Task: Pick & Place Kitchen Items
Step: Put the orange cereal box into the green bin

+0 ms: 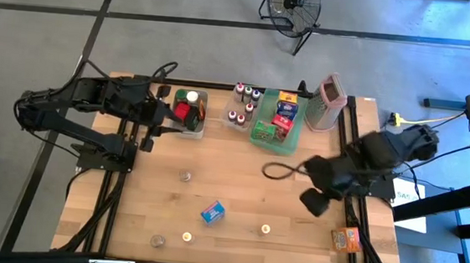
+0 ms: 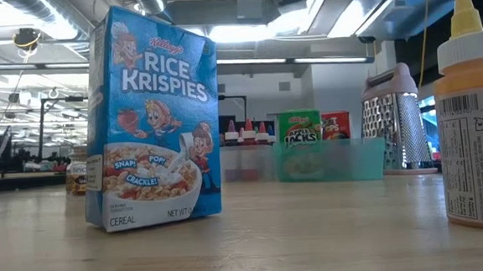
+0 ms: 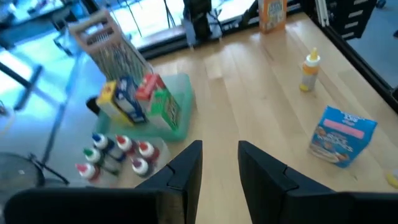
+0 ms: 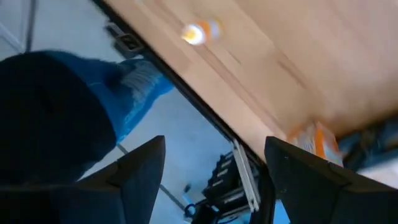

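My left gripper [image 3: 219,168] hangs over the back left part of the table [image 1: 239,182], just beside the clear bin [image 1: 189,111] with jars inside. Its fingers are a little apart and hold nothing. My right gripper [image 4: 214,168] hangs over the right side of the table, near the edge; its fingers are partly open and empty too.

The items are spread out. Many already sit at the back: small bottles [image 1: 244,104] in a second clear bin and boxes in the green tray [image 1: 276,122]. Loose ones remain on the front half: the blue cereal box [image 1: 213,211] in the middle, an orange box [image 1: 346,238] at the front right corner, and a few small jars [image 1: 185,175] and bottles.

I think the step now is to reach for a loose item. The orange box is nearest to my right gripper, so I would turn the wrist down, bring the fingers over its narrow sides and close only when it is well between them. It lies near the table edge, so a push could knock it off.

The high view shows the whole layout but not the labels. The low view shows the cereal box standing upright and an orange bottle [image 2: 474,113] close by, and no gripper. My left wrist view shows the grater [image 3: 112,46] behind the tray.
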### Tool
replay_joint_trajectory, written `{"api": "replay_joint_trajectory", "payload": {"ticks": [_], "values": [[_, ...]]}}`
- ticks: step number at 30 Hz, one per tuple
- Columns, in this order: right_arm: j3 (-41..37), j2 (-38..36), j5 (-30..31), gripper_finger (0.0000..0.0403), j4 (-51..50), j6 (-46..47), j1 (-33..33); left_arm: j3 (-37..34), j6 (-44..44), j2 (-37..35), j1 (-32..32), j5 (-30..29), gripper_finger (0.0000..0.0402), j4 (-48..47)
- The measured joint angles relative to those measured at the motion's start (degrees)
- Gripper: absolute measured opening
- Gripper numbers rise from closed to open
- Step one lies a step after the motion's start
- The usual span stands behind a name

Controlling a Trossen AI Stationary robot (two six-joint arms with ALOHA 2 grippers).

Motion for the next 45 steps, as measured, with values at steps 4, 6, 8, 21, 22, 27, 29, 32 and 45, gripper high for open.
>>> {"api": "replay_joint_trajectory", "payload": {"ticks": [4,6,8,21,22,27,29,32,45], "values": [[-5.7,-3.6,1.7,0.0277,-0.1,11.6,6.7,0.0,2.0,0.0,0.0,0.0,0.0097,2.7],[-8.0,-4.4,1.7,0.0277,0.0,15.3,9.6,0.0,2.4,0.2,0.0,0.0,0.0097,3.6],[-9.7,-4.5,1.9,0.0277,0.0,17.1,11.9,0.0,2.5,0.5,0.0,0.0,0.0097,4.9],[-21.8,-8.1,0.1,0.0277,-0.1,30.6,25.0,0.1,-1.7,5.4,0.0,13.4,0.0097,16.3],[-22.3,-8.6,0.8,0.0277,0.1,32.9,26.6,0.1,-2.3,6.1,0.0,14.2,0.0097,17.2],[-23.7,-9.5,6.3,0.0277,0.1,38.0,33.1,0.1,-5.7,10.0,0.0,15.2,0.0097,18.8],[-24.2,-9.5,6.9,0.0277,0.0,40.0,34.6,0.1,-7.4,11.2,0.0,15.2,0.0097,18.8],[-25.1,-9.5,5.9,0.0279,0.0,43.0,35.6,0.1,-9.1,12.7,0.0,15.2,0.0097,18.8],[-29.1,-9.5,4.4,0.0330,1.1,46.2,36.3,0.0,-10.2,12.7,0.0,15.2,0.0097,22.7]]}}
